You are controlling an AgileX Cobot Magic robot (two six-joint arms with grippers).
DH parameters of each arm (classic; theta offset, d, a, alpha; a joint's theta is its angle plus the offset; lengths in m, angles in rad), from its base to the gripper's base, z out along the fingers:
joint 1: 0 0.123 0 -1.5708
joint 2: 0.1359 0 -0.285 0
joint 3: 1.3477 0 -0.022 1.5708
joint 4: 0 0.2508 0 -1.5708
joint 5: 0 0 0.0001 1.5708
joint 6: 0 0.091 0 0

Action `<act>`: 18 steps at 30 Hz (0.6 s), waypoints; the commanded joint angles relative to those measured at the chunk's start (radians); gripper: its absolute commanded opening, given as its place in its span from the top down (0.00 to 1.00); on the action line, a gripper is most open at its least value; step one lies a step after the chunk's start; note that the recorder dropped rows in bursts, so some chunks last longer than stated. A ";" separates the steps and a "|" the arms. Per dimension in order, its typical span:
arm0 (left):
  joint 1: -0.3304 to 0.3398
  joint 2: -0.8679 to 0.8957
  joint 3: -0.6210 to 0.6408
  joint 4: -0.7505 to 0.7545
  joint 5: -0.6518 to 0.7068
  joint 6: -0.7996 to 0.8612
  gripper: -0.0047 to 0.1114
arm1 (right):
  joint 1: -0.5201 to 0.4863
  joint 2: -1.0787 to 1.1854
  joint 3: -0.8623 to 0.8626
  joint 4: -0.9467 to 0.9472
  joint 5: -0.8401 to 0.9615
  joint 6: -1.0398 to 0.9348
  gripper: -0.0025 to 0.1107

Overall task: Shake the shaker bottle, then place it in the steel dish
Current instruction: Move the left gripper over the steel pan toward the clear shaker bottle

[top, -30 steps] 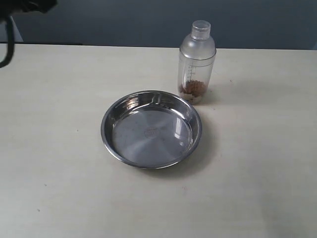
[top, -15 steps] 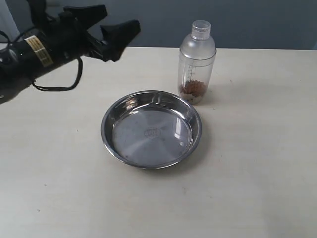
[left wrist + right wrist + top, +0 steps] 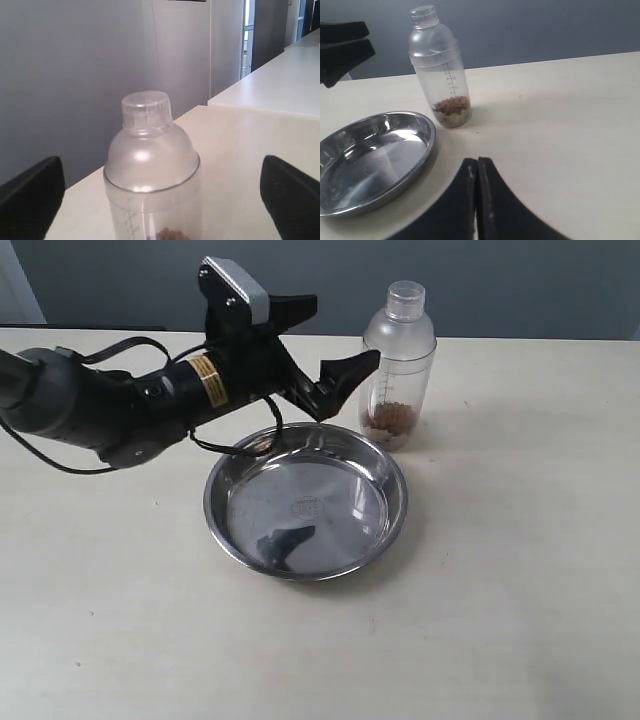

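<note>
The shaker bottle point(image 3: 397, 365) stands upright on the table just beyond the steel dish point(image 3: 215, 502), with brown granules at its bottom. My left gripper point(image 3: 341, 332) hangs open above the dish's far rim, a short way left of the bottle and not touching it. In the left wrist view the bottle point(image 3: 150, 165) fills the middle, with a black finger point(image 3: 30, 195) far out on either side. My right gripper point(image 3: 477, 162) is shut with nothing in it, held well above the table, away from the bottle point(image 3: 442, 70) and the dish point(image 3: 375, 155). It does not show in the exterior view.
The pale tabletop point(image 3: 520, 570) stretches around the dish and bottle. The left arm's black body and cable point(image 3: 100, 405) lie over the table's left part. A dark wall runs behind the table's far edge.
The left arm has swung in from the far left to above the dish's far rim, close to the bottle, its jaws spread wide. Bottle and dish have not moved.
</note>
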 commanded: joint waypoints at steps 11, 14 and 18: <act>-0.032 0.226 -0.194 -0.030 0.028 -0.058 0.07 | 0.001 -0.004 0.001 -0.001 -0.010 -0.002 0.98; -0.032 0.244 -0.214 -0.025 0.033 -0.058 0.07 | 0.001 -0.004 0.001 -0.001 -0.010 -0.002 0.98; -0.047 0.262 -0.241 -0.019 0.043 -0.061 0.07 | 0.001 -0.004 0.001 -0.001 -0.010 -0.002 0.98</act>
